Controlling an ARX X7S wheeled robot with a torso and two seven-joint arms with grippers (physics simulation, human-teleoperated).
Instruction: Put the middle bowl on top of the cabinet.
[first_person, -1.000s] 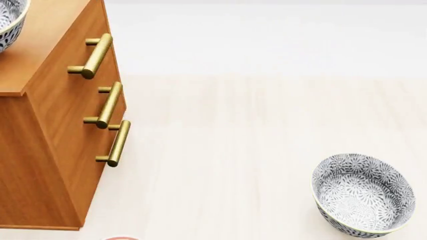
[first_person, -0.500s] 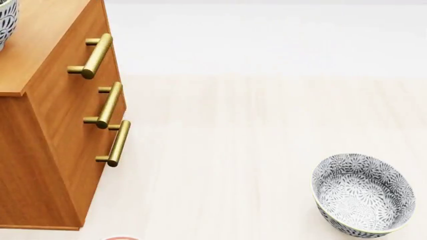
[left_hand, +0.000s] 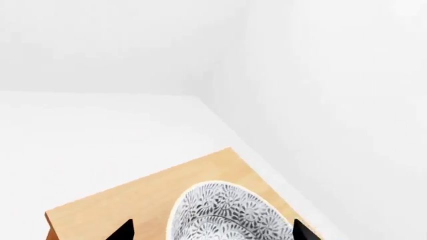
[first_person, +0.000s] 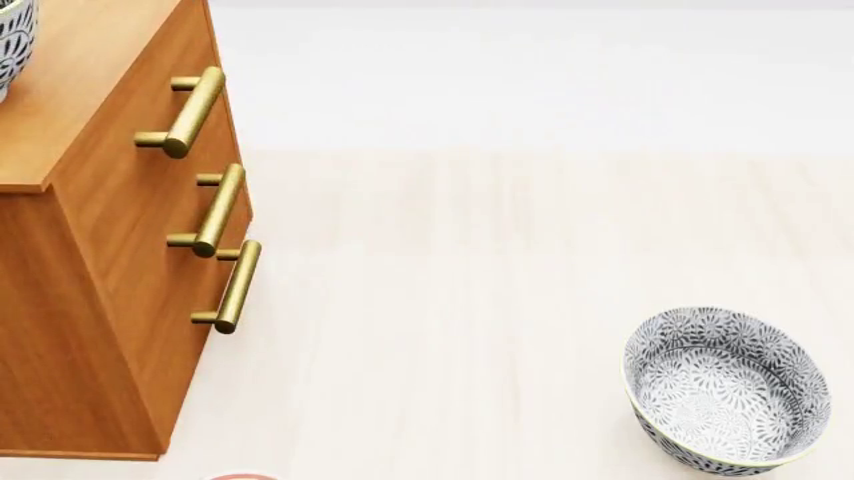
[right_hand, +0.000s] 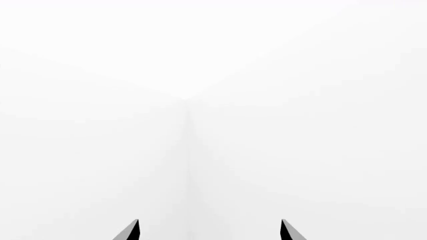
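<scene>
Middle bowl (left_hand: 223, 212) sits on the cabinet (left_hand: 143, 197) top, between the spread jaws of the left gripper (left_hand: 212, 231); right gripper (right_hand: 208, 230) spread, holding nothing, facing blank wall.

A patterned bowl (first_person: 727, 390) sits upright on the pale wooden floor (first_person: 481, 300) near its right edge. A red-rimmed sliver (first_person: 240, 477), possibly a plate, peeks at the bottom edge.

Head cam high, looks down; shares cabinet (first_person: 120, 250) top w/ close left wrist; right wrist faces wall.
</scene>
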